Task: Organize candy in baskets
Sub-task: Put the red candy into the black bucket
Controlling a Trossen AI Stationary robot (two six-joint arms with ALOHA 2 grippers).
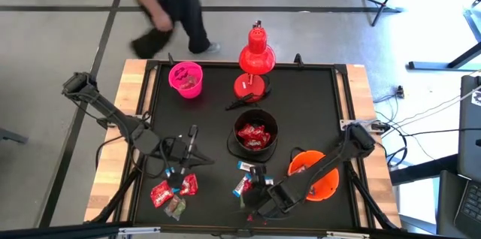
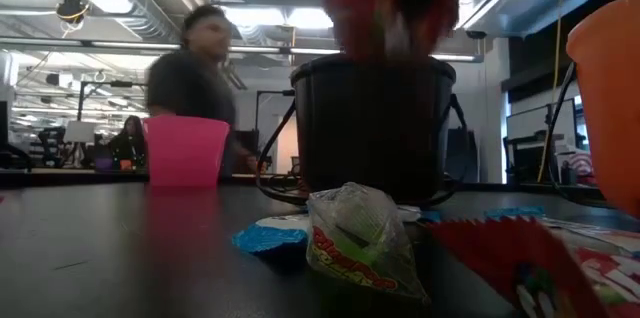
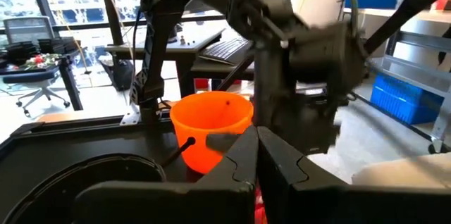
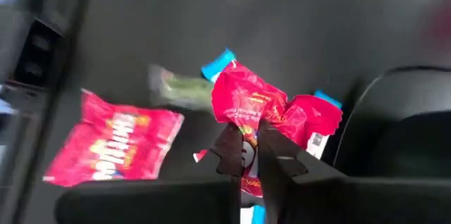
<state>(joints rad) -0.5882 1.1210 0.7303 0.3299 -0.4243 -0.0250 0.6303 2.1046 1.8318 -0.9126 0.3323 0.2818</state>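
Right tool [image 4: 251, 155] pinching a red candy [image 4: 248, 101] near the table's [image 1: 210, 119] front edge, presumably to carry it to the black basket [image 1: 254, 135] just beyond; left tool [image 3: 256, 160] pressed together, idle at left.

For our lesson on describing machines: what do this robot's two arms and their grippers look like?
Both the left arm and the right arm are dark, nearly black, built of slim jointed links with bulkier housings at the joints. Thin dark cables trail along them. Each ends in a two-finger gripper: the left gripper and the right gripper have flat, angular black fingers. No markings are readable.
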